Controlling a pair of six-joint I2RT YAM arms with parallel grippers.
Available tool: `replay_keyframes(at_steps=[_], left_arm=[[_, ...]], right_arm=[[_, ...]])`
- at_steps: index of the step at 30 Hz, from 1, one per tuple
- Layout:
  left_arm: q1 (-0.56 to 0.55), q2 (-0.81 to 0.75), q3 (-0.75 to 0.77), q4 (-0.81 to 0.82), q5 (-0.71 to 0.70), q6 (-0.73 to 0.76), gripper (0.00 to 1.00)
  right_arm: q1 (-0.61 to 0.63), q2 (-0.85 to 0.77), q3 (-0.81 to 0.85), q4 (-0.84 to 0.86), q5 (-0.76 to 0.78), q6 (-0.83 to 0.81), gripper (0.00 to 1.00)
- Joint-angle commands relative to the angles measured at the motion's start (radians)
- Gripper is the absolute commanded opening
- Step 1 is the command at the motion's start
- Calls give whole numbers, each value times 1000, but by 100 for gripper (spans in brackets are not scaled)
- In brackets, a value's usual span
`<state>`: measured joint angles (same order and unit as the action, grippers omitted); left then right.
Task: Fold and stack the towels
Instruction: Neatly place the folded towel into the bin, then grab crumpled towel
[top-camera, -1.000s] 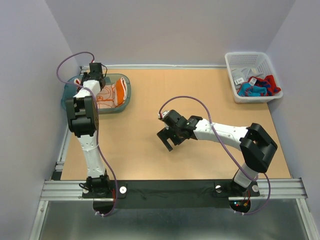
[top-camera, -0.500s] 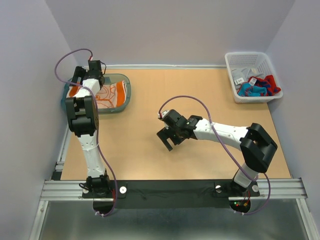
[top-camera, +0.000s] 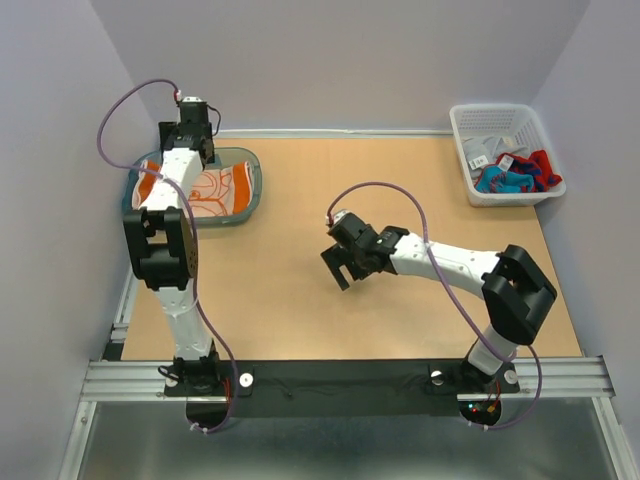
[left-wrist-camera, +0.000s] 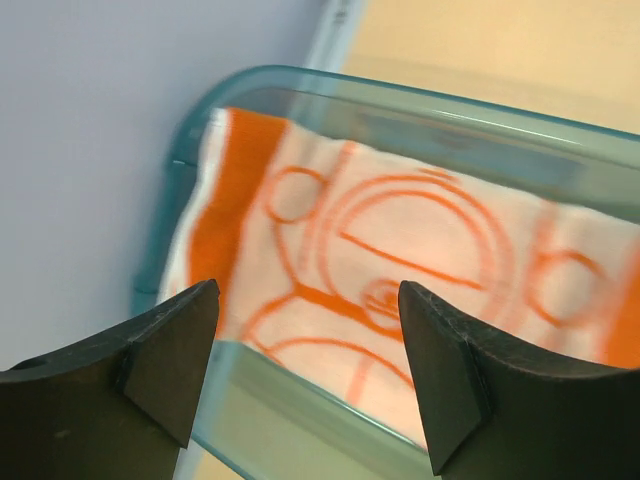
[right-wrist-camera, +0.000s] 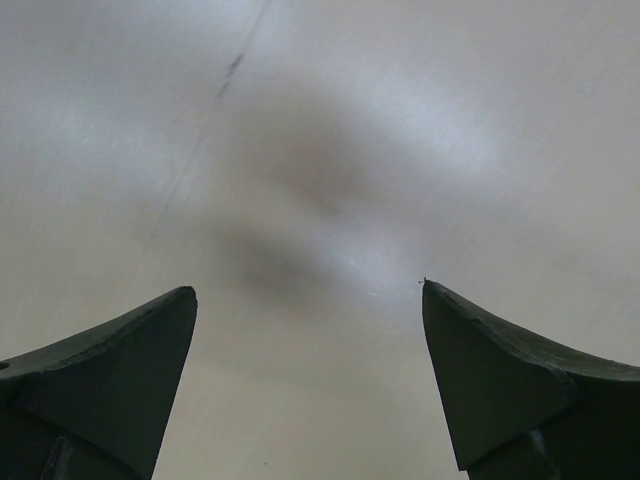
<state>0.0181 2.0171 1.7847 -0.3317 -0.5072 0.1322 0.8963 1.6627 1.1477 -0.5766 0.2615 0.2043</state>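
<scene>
A folded white towel with an orange line pattern (top-camera: 207, 188) (left-wrist-camera: 400, 240) lies flat in the translucent teal tray (top-camera: 252, 170) (left-wrist-camera: 300, 400) at the far left. My left gripper (top-camera: 187, 138) (left-wrist-camera: 305, 290) hangs open just above the tray's rim, with nothing between its fingers. My right gripper (top-camera: 340, 265) (right-wrist-camera: 306, 288) is open over bare table near the middle, holding nothing. More towels sit crumpled in the white basket (top-camera: 462, 130) at the far right: a red and blue one (top-camera: 520, 178) and a light grey one (top-camera: 495, 140).
The left wall stands close beside the tray. Tabletop (top-camera: 300, 300) spreads between tray and basket. A metal rail (top-camera: 350, 375) runs along the near edge at the arm bases.
My left gripper opened, let go of the white towel and drew back toward the far edge; the towel now lies spread in the tray. The right gripper shifted slightly right.
</scene>
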Motion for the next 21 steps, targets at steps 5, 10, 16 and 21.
replay_keyframes(at_steps=[5,10,16,21], left_arm=[[-86,-323,-290,-15,356,-264,83],[-139,-581,-552,118,481,-290,90],[-241,-921,-872,235,587,-295,96],[-250,-1054,-1073,325,656,-318,98]], right_arm=[[-281,-110,114,-3,145,46,98],[-552,-120,239,-2,137,41,96],[-932,14,447,40,58,92,91],[-1086,163,578,69,53,165,87]])
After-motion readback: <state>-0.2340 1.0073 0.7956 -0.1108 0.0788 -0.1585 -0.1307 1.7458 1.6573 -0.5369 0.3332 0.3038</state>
